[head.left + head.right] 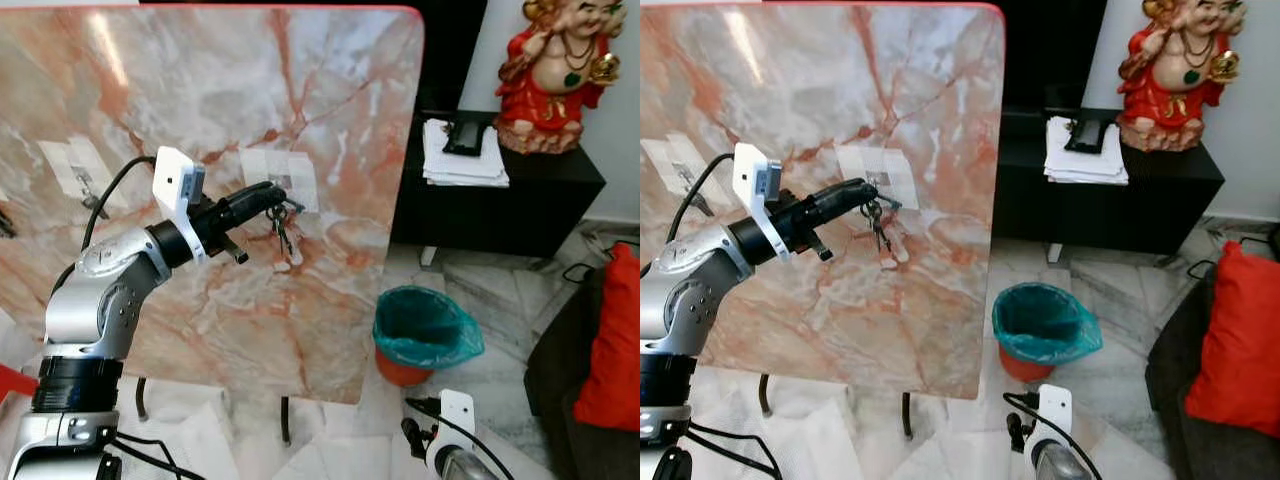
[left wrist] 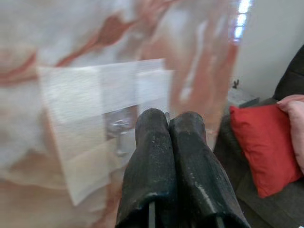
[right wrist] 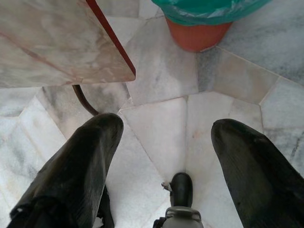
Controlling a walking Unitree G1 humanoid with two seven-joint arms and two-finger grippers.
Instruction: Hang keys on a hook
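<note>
The left tool (image 1: 268, 196) is pinching the keys (image 1: 281, 229) at the hook (image 2: 118, 127); slipping the ring fully on before releasing seems wise.

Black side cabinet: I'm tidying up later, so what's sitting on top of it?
On the black side cabinet sit a stack of white papers with a dark flat object on top, and a red figurine. What lies beneath the papers is covered.

Home living rm — marble floor (image 1: 500, 300); red cushion (image 1: 612, 340); figurine (image 1: 556, 70) on black cabinet (image 1: 520, 200).
</note>
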